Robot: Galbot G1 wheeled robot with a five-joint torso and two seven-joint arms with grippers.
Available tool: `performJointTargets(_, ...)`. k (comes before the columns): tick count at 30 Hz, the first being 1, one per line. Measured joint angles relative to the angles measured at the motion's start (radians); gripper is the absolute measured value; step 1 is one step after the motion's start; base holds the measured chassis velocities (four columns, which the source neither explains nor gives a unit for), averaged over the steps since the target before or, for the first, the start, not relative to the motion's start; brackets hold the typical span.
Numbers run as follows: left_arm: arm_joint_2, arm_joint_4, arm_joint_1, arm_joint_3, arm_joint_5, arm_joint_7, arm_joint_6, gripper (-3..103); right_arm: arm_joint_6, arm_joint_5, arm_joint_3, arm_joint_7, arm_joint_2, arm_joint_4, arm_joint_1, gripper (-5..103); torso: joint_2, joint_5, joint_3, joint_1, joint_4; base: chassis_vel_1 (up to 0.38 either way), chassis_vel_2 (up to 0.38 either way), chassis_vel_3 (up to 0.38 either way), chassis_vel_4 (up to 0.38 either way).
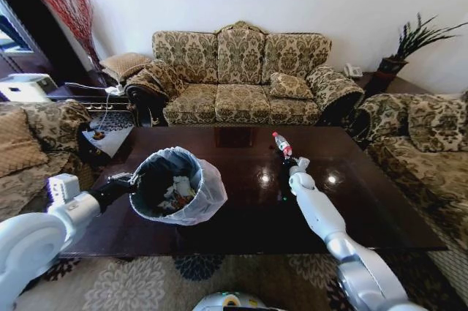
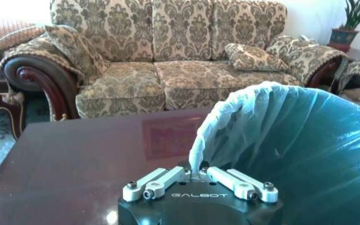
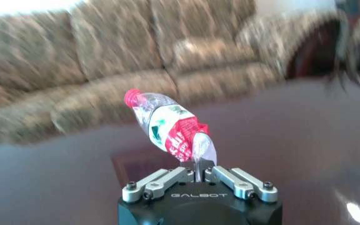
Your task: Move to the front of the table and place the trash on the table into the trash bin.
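The trash bin [image 1: 191, 203], black with a translucent white bag over its rim, is held over the near left part of the dark glossy table [image 1: 241, 208]. My left gripper [image 1: 129, 178] is shut on its rim. In the left wrist view the gripper [image 2: 198, 172] pinches the bag's folded edge [image 2: 230, 117]. White paper wads and wrappers [image 1: 175, 192] lie inside the bin. My right gripper [image 1: 285, 162] is above the table's middle, shut on the base of a clear plastic bottle [image 1: 281, 144] with a red label and cap. The bottle [image 3: 167, 124] tilts up from the gripper [image 3: 198, 171].
A patterned three-seat sofa [image 1: 241, 77] stands behind the table, with another sofa [image 1: 33, 143] at the left and an armchair [image 1: 424, 143] at the right. A side table [image 1: 95, 102] with cables sits at the back left. A floral rug [image 1: 146, 282] lies under the table's near edge.
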Motion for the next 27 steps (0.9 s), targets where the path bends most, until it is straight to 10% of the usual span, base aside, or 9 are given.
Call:
performJointTargets(9, 0.068, 0.051, -0.019, -0.011, -0.024, -0.005, -0.003, 0, 0.213, -0.251, -0.002, -0.099, -0.142, 0.462, -0.079, 1, 0.000, -0.0005, 0.000, 0.000, 0.0001, 0.000, 0.000, 0.000, 0.000)
performJointTargets(16, 0.144, 0.112, -0.026, -0.010, -0.022, -0.006, -0.005, 0, 0.378, -0.340, -0.047, -0.450, -0.360, 0.809, -0.066, 1, 0.000, -0.0003, 0.000, 0.000, 0.0000, 0.000, 0.000, 0.000, 0.000)
performJointTargets(27, 0.174, 0.108, -0.030, 0.027, 0.001, 0.006, -0.012, 0, 0.462, -0.526, -0.106, -0.699, -0.523, 0.935, 0.086, 1, 0.000, -0.0001, 0.000, 0.000, 0.0002, 0.000, 0.000, 0.000, 0.000)
